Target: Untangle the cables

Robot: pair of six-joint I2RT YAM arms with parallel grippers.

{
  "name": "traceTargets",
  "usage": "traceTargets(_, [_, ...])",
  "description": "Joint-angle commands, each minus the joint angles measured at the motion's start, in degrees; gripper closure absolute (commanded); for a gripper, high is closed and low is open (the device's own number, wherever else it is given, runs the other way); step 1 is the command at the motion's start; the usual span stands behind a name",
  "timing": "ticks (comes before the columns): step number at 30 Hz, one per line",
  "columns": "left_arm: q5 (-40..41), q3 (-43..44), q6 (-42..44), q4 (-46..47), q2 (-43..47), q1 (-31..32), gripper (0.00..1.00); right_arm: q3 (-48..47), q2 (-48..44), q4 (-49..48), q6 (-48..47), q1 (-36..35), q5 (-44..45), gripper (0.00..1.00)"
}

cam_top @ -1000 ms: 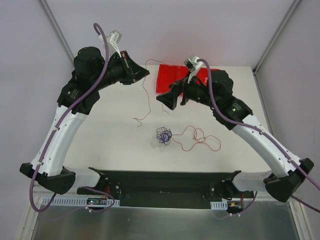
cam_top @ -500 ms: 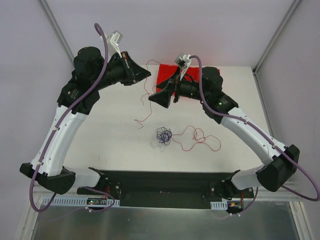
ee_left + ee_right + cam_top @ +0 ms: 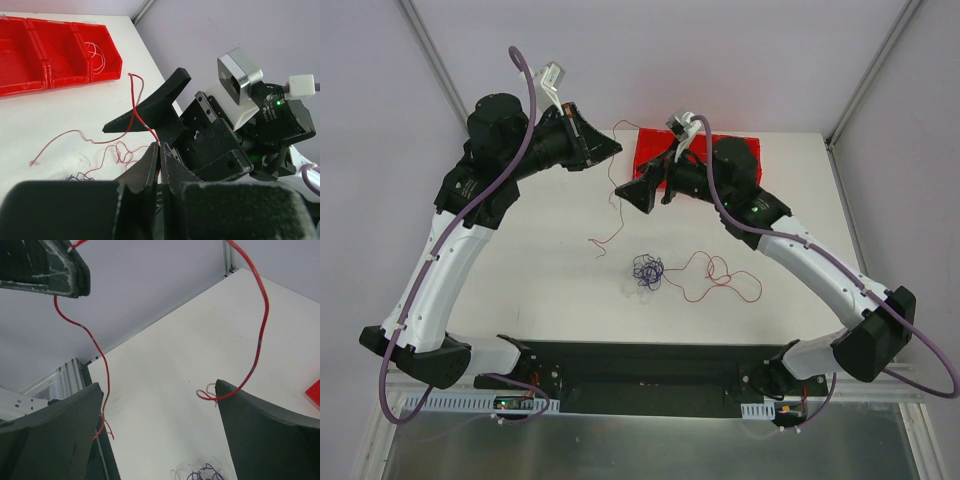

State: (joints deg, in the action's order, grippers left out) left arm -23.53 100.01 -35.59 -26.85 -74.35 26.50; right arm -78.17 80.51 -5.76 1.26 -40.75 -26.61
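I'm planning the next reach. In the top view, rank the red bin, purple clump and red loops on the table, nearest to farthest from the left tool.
From the left tool, shut on a red strand:
1. red bin, just right of it, at the back.
2. purple clump, mid-table, toward the bases.
3. red loops, right of the clump.

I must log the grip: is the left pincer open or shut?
Shut: the left pincer has its fingers pressed together on the red cable, which rises from between them.
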Motion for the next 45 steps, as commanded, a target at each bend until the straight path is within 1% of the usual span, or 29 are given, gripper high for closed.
traceTargets(1, [-0.73, 0.71, -0.44, 1.89, 0.96, -0.66, 1.0, 0.82, -2.9, -2.32, -4.51, -0.03, 3.5, 0.03])
traceTargets(5, [-0.9, 0.72, -0.44, 1.98, 0.69, -0.66, 1.0, 1.44, -2.64, -5.48, -3.29, -0.12, 2.18, 0.03])
traceTargets(9, [-0.55, 0.72, -0.44, 2.07, 0.43, -0.66, 1.0, 1.62, -2.55, -7.85, -1.43, -0.38, -0.8, 0.01])
traceTargets(13, [0.67, 0.63, 0.0, 2.15, 0.25, -0.66, 1.0, 3.2, -4.04, -8.65, 2.6, -1.61, -1.52, 0.01])
traceTargets(16, [2.17, 0.19, -0.09, 2.15, 0.43, -0.66, 1.0, 1.98, -4.31, -4.98, 3.14, -3.62, 3.83, 0.01])
traceTargets(19, [3.4, 0.1, -0.26, 2.15, 0.25, -0.66, 1.0, -0.13, -3.52, 0.12, 2.96, -6.26, 12.35, 0.01])
traceTargets(20, [3.75, 0.19, -0.35, 2.15, 0.25, -0.66, 1.0, -1.1, -3.26, 1.35, 3.14, -6.97, 14.03, 0.03])
traceTargets(22, [4.37, 0.1, -0.62, 2.15, 0.43, -0.66, 1.0, -2.24, -2.38, 2.68, 3.57, -8.55, 18.16, 0.04])
traceTargets(25, [4.63, 0.01, -0.88, 2.15, 0.52, -0.66, 1.0, -3.3, -0.71, 2.16, 4.01, -9.96, 20.63, 0.07])
traceTargets(29, [4.55, -0.16, -0.7, 2.15, 0.61, -0.66, 1.0, -3.48, 0.52, -0.39, 3.49, -11.19, 20.54, 0.1])
traceTargets(34, [4.72, -0.78, -0.62, 2.15, 1.13, -0.66, 1.0, -4.53, 0.88, 0.57, 3.23, -12.15, 22.3, 0.2])
traceTargets(36, [4.81, -0.87, -0.7, 2.15, 1.05, -0.66, 1.0, -4.45, 0.79, 0.57, 2.35, -12.77, 23.36, 0.26])
traceTargets(38, [4.72, -0.95, -0.79, 2.07, 1.04, -0.66, 1.0, -4.88, 1.23, 0.57, 2.17, -12.86, 22.92, 0.39])
traceTargets(42, [5.16, -1.57, -0.09, 2.15, 1.48, -0.66, 1.0, -5.15, 1.14, 0.4, 1.56, -12.86, 22.31, 0.71])
traceTargets(44, [6.65, -2.36, 0.7, 2.15, 2.1, -0.75, 1.0, -4.97, 0.79, 0.4, 0.85, -12.77, 22.91, 0.89])
traceTargets(45, [7.44, -2.88, 1.14, 2.15, 2.62, -0.66, 1.0, -4.8, 0.7, 0.48, 0.59, -12.69, 23.53, 0.97])
